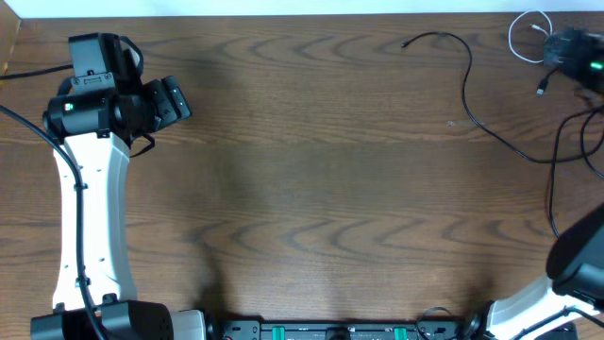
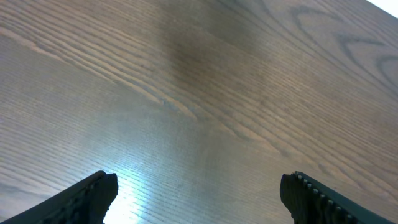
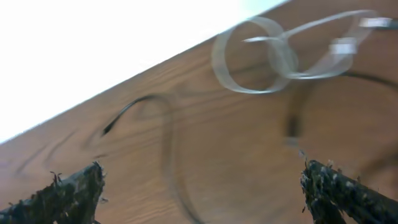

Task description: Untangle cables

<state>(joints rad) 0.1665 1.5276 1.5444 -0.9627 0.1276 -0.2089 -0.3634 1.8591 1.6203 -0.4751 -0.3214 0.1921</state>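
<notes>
A long black cable (image 1: 467, 80) runs from its plug end at the back middle, curving right across the table. A white cable (image 1: 525, 30) loops at the back right corner, with more black cables (image 1: 566, 142) trailing down the right side. My right gripper (image 1: 564, 52) hovers over that corner, open and empty. Its wrist view shows the white loop (image 3: 261, 56) and a blurred black cable (image 3: 165, 124) ahead of the open fingers (image 3: 208, 199). My left gripper (image 1: 177, 99) is at the far left, open and empty (image 2: 199, 199) over bare wood, far from the cables.
The wooden table's (image 1: 311, 189) back edge runs close behind the white loop, against a white background. The left arm's body (image 1: 90, 217) stands along the left side, and the right arm's base (image 1: 566, 274) fills the front right corner.
</notes>
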